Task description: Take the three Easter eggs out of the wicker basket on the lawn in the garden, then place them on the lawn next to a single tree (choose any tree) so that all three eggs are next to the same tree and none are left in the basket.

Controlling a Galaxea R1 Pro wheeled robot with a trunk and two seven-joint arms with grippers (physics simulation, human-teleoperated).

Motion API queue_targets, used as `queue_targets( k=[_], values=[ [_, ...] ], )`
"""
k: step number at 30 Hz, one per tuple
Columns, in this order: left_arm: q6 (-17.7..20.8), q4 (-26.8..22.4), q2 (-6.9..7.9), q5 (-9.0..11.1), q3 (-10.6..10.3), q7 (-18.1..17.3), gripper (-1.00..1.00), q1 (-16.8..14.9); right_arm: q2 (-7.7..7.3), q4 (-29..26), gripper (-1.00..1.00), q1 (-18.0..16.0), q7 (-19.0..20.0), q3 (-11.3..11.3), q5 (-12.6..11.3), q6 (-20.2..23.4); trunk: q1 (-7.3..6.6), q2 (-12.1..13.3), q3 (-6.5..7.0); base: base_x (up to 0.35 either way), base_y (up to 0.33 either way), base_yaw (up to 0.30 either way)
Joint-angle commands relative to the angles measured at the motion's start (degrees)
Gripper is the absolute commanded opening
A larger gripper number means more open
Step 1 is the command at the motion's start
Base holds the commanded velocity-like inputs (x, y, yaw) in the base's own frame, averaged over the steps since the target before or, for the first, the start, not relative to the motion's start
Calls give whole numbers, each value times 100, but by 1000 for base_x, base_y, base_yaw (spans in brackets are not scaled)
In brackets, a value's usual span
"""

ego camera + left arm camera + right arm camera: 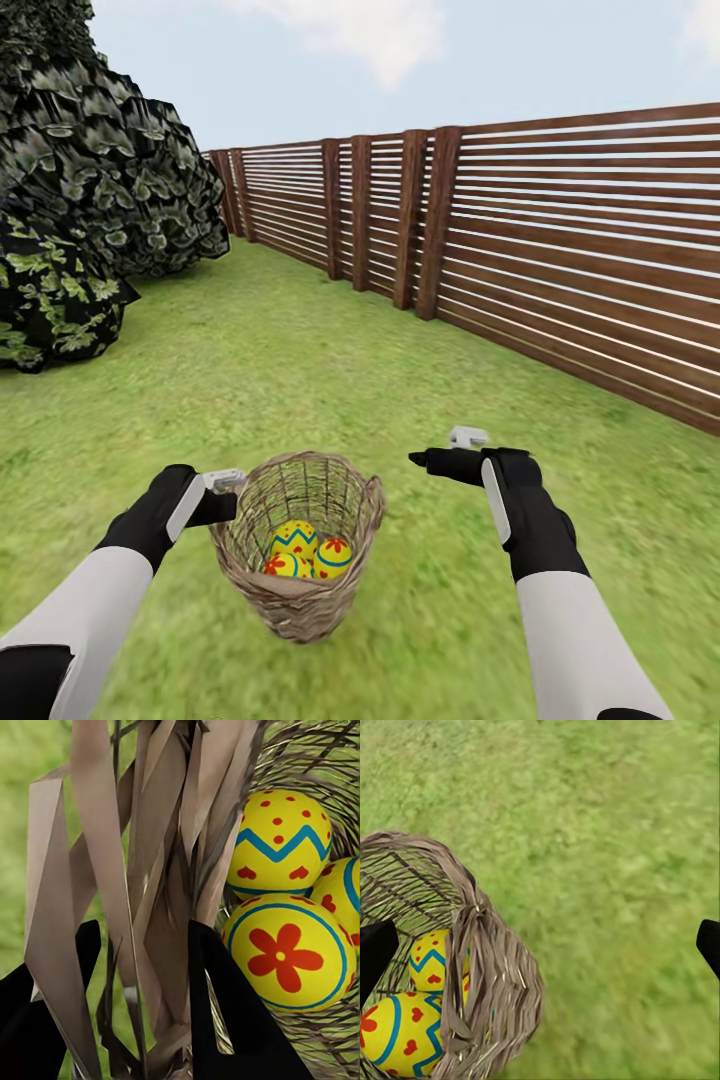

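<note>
Left end effector (228,497) clenched on the wicker basket (300,590) rim, which hangs above the lawn (300,380) with all three Easter eggs (305,552) inside. Right end effector (425,460) released, beside the basket. Risk: a pull on the loose weave could tip the basket and spill the eggs.

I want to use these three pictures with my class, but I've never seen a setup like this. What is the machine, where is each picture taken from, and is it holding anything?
It is a simulated two-armed robot in a garden. The head view looks down over both arms. The left gripper clasps the basket by its rim; the left wrist view shows wicker between the fingers. Three eggs lie inside the basket. The right gripper hangs open beside the basket, holding nothing; its wrist view looks down on the lawn. Behind are a fence and a tree.
</note>
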Motion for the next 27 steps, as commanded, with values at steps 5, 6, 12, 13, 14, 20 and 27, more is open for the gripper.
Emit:
queue_targets(
  k=[5,6,12,13,14,20,27],
  values=[
    [17,-10,8,123,-16,56,-100,-4,6,-6,100,-4,46,-19,46,23,-111,199,57,0,0,243],
    [17,-10,10,123,-16,56,-100,-4,6,-6,100,-4,46,-19,46,23,-133,240,70,0,0,243],
    [17,-10,12,123,-8,56,-100,-4,14,-6,100,-4,46,-19,50,23,-265,480,145,0,0,244],
    [17,-10,12,126,-7,56,-100,-4,14,-6,100,-4,46,-19,48,23,-287,520,157,0,0,244],
    [17,-10,12,126,-7,56,-100,-4,15,-6,100,-4,46,-19,47,23,-309,560,169,0,0,244],
    [17,-10,12,123,-7,56,-100,-4,15,-6,100,-4,46,-19,46,23,-375,681,190,0,0,244],
    [17,-10,12,123,-7,56,-100,-4,15,-2,100,-4,47,-15,53,22,-375,681,176,0,0,91]
  ],
)
